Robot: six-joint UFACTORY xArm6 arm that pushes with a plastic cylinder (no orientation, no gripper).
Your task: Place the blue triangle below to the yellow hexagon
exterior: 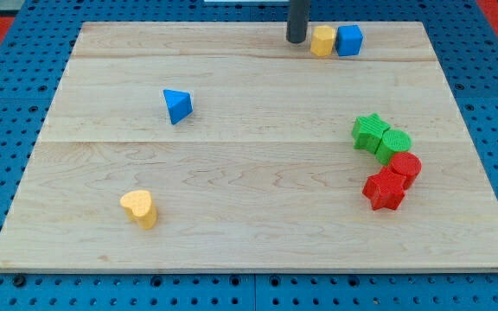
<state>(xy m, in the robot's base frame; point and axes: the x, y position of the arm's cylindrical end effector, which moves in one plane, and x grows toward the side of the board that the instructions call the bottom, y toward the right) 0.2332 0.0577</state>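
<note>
Up at the top of the picture, just right of the middle, you can see my tip [296, 40]. It sits right beside the yellow hexagon [322, 41], on its left side. A blue cube [349, 40] touches the hexagon on the other side. You see no jaws, because the arm ends in a plain rod and cannot pinch anything.

Your blue triangle [177, 105] is in the upper left part of the wooden board [232, 173], well apart from my tip and from the hexagon. Nothing stands close to it.

It looks small, hard and light, so it should slide easily on the smooth wood. You cannot pick it up. You can only push it. Push on a flat side, near the middle of that side. If you push on a corner, it will likely spin and slip off to one side.

To send it toward the spot under the hexagon, my tip needs to get to the triangle's left side first.

Far from all this, a yellow heart [138, 208] lies at the lower left. A green star [369, 131], a green round block [396, 143], a red round block [405, 167] and a red star [384, 190] bunch together at the right.
</note>
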